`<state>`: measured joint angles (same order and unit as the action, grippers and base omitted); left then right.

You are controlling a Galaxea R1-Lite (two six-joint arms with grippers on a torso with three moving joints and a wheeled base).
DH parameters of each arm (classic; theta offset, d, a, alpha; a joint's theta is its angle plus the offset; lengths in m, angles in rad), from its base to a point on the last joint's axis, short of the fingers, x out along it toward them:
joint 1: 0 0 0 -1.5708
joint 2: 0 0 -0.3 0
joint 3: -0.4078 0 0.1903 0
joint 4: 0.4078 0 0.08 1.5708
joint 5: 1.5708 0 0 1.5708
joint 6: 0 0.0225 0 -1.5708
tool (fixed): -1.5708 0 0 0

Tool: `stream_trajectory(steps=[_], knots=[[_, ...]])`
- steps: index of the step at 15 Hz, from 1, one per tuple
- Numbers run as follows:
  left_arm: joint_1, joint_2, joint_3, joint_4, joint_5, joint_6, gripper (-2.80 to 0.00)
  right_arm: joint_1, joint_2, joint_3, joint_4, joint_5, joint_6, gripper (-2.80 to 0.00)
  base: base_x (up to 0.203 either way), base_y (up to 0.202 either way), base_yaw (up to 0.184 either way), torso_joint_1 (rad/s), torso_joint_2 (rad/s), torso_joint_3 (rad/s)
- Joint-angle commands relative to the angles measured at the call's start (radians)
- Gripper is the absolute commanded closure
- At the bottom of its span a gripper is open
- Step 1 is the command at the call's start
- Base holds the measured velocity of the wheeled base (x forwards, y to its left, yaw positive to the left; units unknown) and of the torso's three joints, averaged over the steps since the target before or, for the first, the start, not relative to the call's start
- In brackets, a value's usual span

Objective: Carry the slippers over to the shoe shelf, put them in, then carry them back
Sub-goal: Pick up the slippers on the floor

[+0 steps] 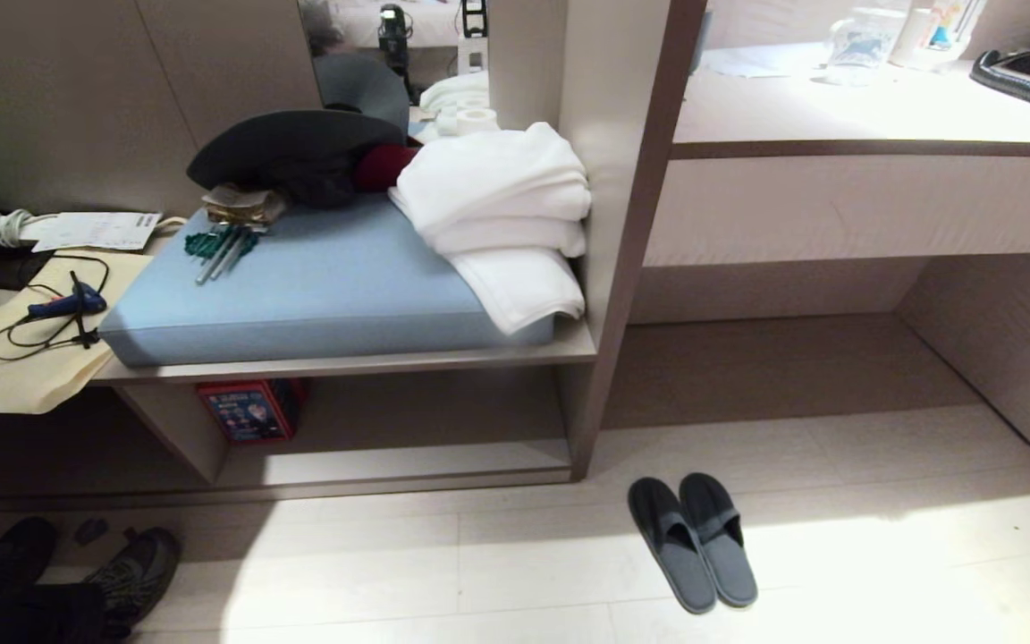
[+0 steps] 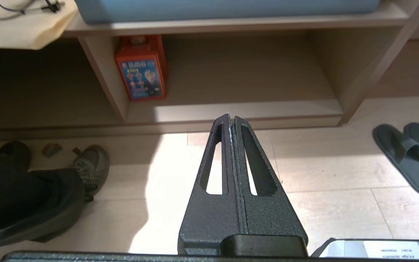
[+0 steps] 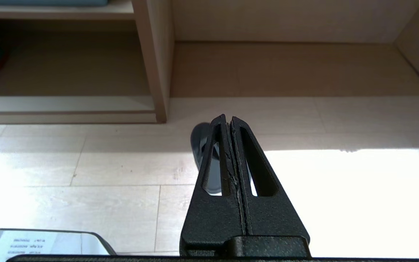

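Note:
The slippers [image 1: 692, 541], a dark grey-blue pair, lie side by side on the pale floor in front of the desk recess, just right of the shelf's end panel. The shoe shelf [image 1: 390, 465] is the low cubby under the blue-cushioned bench; its pale base board is bare on the right. Neither arm shows in the head view. My left gripper [image 2: 230, 118] is shut and empty, held above the floor and pointing at the shoe shelf [image 2: 231, 109], with the slippers [image 2: 409, 156] off to its side. My right gripper [image 3: 228, 118] is shut and empty too, and half hides one slipper [image 3: 198, 142] behind it.
A red box [image 1: 251, 411] stands in the shelf's left end beside a divider. A person's feet in dark shoes [image 1: 122, 572] rest on the floor left of the shelf. White towels [image 1: 502, 215] and a blue cushion [image 1: 318, 286] lie on the bench above.

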<state>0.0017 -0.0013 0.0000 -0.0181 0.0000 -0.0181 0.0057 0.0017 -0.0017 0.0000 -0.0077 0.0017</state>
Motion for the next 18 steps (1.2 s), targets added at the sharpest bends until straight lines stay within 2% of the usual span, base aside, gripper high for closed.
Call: stream_trajectory(steps=[1, 18], knots=[[0.000, 0.000, 0.008, 0.000, 0.000, 0.000, 0.00, 0.000, 0.000, 0.000, 0.000, 0.000, 0.000, 0.00, 0.000, 0.000, 0.000, 0.002, 0.01, -0.203], [0.000, 0.000, 0.008, -0.002, -0.002, -0.003, 0.00, 0.000, 0.000, 0.000, 0.000, 0.000, 0.000, 0.00, 0.000, 0.000, 0.000, 0.004, 0.00, -0.197]])
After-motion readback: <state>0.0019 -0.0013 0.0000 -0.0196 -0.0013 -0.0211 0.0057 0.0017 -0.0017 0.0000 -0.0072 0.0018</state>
